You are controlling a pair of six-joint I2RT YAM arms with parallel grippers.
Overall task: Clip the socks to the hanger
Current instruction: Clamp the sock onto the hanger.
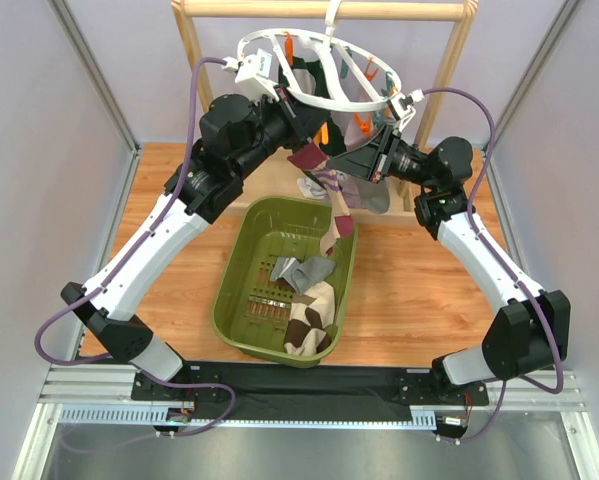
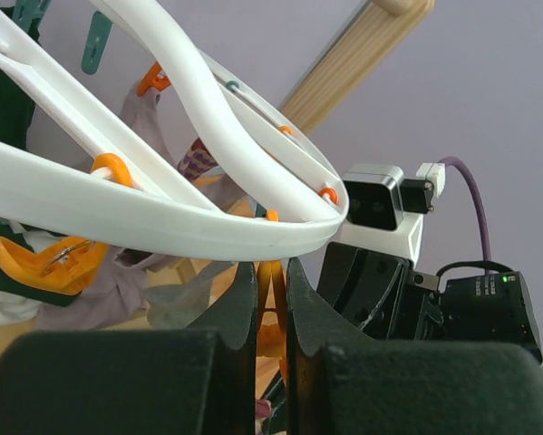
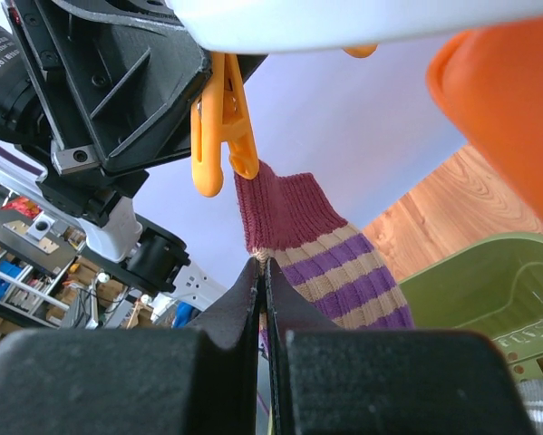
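The white ring hanger (image 1: 314, 72) hangs from the wooden rail, with orange and teal clips below it. My left gripper (image 1: 317, 132) is under the ring (image 2: 162, 213), shut on an orange clip (image 2: 271, 294). My right gripper (image 1: 347, 160) is shut on the maroon-pink striped sock (image 3: 325, 249) just below its cuff and holds it up to that clip (image 3: 221, 127). The clip's tip touches the cuff's top edge; I cannot tell whether it bites the fabric. The sock's lower end hangs towards the basket (image 1: 341, 225). A lilac-grey sock (image 2: 117, 272) and a dark green one (image 2: 8, 109) hang from other clips.
The olive-green slotted basket (image 1: 241, 285) sits mid-table, holding a grey sock (image 1: 304, 272) and a brown-and-cream argyle sock (image 1: 314, 318). The wooden rack (image 1: 324, 10) stands at the back with posts on both sides. Both grippers are close together under the ring.
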